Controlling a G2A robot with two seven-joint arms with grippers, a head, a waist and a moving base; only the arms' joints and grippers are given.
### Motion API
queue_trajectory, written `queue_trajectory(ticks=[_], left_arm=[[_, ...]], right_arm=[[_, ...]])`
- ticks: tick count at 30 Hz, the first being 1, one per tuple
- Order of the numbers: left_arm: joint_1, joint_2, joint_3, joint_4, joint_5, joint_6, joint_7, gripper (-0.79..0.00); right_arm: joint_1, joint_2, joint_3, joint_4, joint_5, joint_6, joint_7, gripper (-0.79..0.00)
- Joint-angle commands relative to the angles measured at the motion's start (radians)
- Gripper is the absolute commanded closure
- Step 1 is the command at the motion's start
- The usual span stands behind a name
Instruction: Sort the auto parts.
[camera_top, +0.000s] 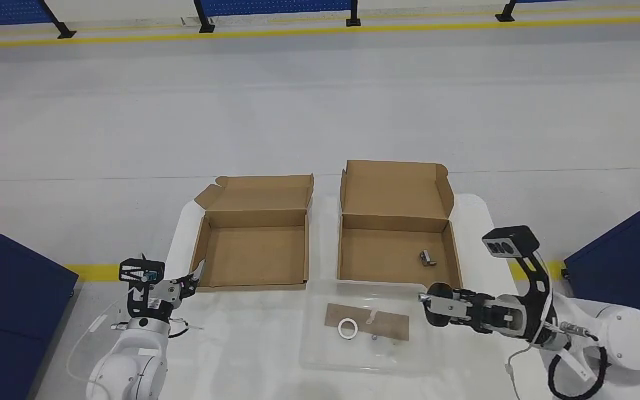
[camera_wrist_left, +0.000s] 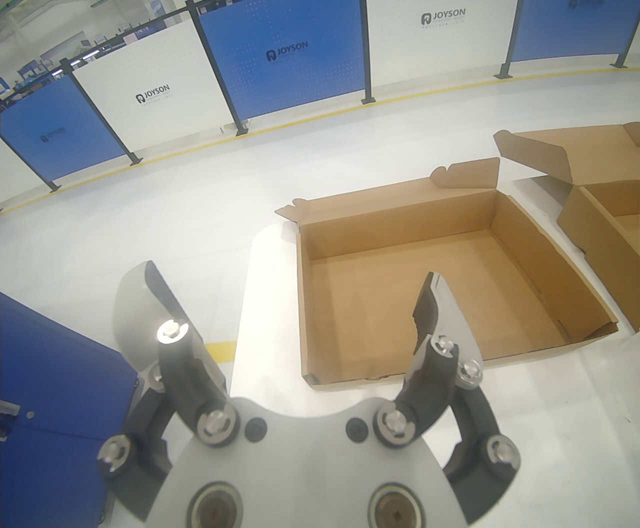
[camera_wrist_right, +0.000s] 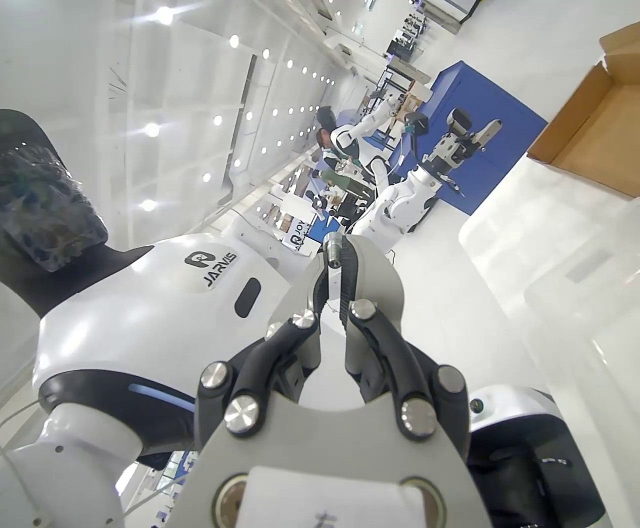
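My right gripper (camera_wrist_right: 334, 262) is shut on a small metal threaded fitting (camera_wrist_right: 332, 248) that pokes out past the fingertips. Seen from above, this gripper (camera_top: 428, 301) hovers at the right end of the clear tray (camera_top: 318, 355), just in front of the right cardboard box (camera_top: 398, 208). That box holds one small metal part (camera_top: 427, 257). In the tray lie a white ring (camera_top: 348, 327) and a small metal piece (camera_top: 376, 335) on a cardboard strip (camera_top: 392, 321). My left gripper (camera_wrist_left: 295, 300) is open and holds nothing, at the front left corner of the empty left box (camera_wrist_left: 450, 280).
Both boxes have their lids folded back toward the far side. The white table (camera_top: 250, 330) ends close behind the left gripper (camera_top: 190, 275). Blue cabinets (camera_top: 30, 300) stand off both sides of the table.
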Motion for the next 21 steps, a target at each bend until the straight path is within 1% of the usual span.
queue_trajectory(ticks=[1, 4, 5, 8, 11, 15, 19, 21], left_arm=[[0.0, 0.0, 0.0, 0.0, 0.0, 0.0, 0.0, -0.785], [0.0, 0.0, 0.0, 0.0, 0.0, 0.0, 0.0, -0.785], [0.0, 0.0, 0.0, 0.0, 0.0, 0.0, 0.0, -0.785], [0.0, 0.0, 0.0, 0.0, 0.0, 0.0, 0.0, -0.785], [0.0, 0.0, 0.0, 0.0, 0.0, 0.0, 0.0, -0.785], [0.0, 0.0, 0.0, 0.0, 0.0, 0.0, 0.0, -0.785], [0.0, 0.0, 0.0, 0.0, 0.0, 0.0, 0.0, -0.785], [0.0, 0.0, 0.0, 0.0, 0.0, 0.0, 0.0, -0.785]], right_arm=[[0.0, 0.0, 0.0, 0.0, 0.0, 0.0, 0.0, 0.0], [0.0, 0.0, 0.0, 0.0, 0.0, 0.0, 0.0, 0.0], [0.002, 0.001, 0.003, -0.004, -0.023, 0.002, -0.014, 0.0], [0.015, 0.01, 0.011, -0.033, -0.205, 0.048, -0.062, 0.0], [0.045, 0.023, 0.005, -0.067, -0.434, 0.112, -0.095, 0.0], [0.1, 0.037, -0.046, -0.095, -0.692, 0.178, -0.123, 0.0], [0.171, 0.048, -0.131, -0.074, -0.877, 0.246, -0.108, 0.0], [0.213, 0.051, -0.175, -0.046, -0.914, 0.274, -0.107, 0.0]])
